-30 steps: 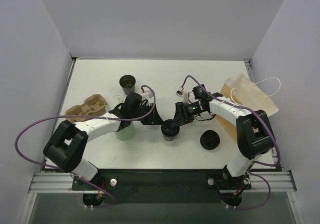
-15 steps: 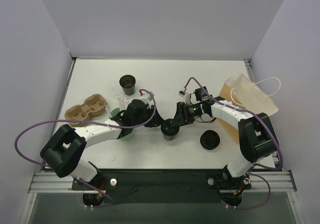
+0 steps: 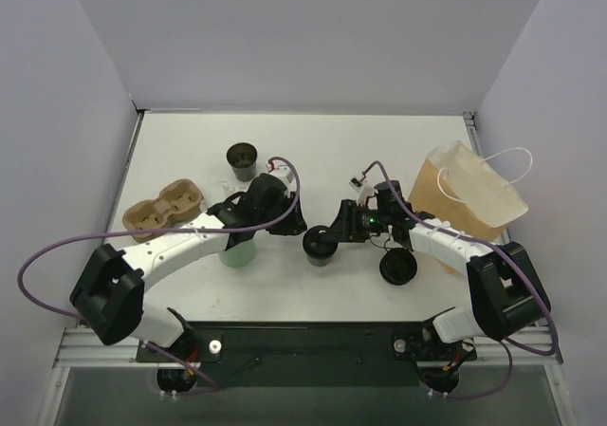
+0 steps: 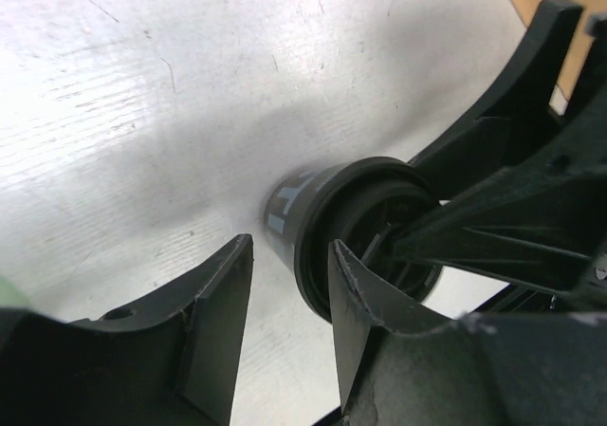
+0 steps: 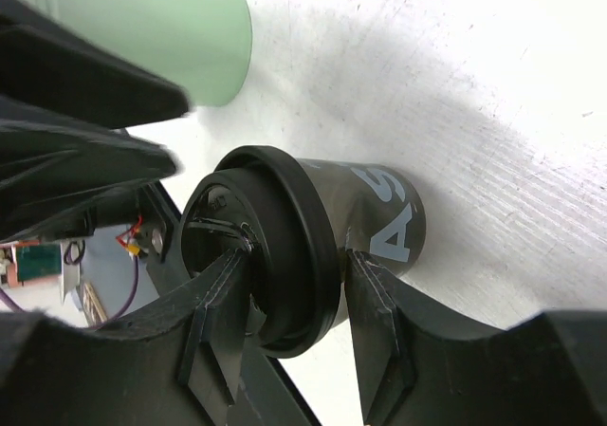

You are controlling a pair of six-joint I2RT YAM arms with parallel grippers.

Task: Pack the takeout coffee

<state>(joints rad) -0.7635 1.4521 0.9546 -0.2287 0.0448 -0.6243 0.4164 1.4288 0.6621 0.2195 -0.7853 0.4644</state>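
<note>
Centre of the frame in the overhead view, and the takeout coffee (image 3: 321,246) sits mid-worktop, well away from every edge. The right gripper (image 5: 296,260) has it: jaws narrowed onto the cup at its rim, one finger across the dark mouth, the other pressed to the outer wall by the pale lettering. The base rests on the worktop (image 3: 332,151).

The left gripper (image 4: 289,255) is crowding in from the left, jaws partly apart with the cup's rim and wall showing between them, one finger just beside the cup's rim. Tight quarters there: the green cup (image 3: 237,250) stands just in front of that arm at left centre.

Lower right, the black lid (image 3: 398,268) lies flat under the right forearm, near the front edge. The paper bag (image 3: 465,198) hugs the right edge. The brown-lined cup (image 3: 242,160) and the cup carrier (image 3: 166,206) take the upper left. Bare worktop runs from the cup up to the back wall.
</note>
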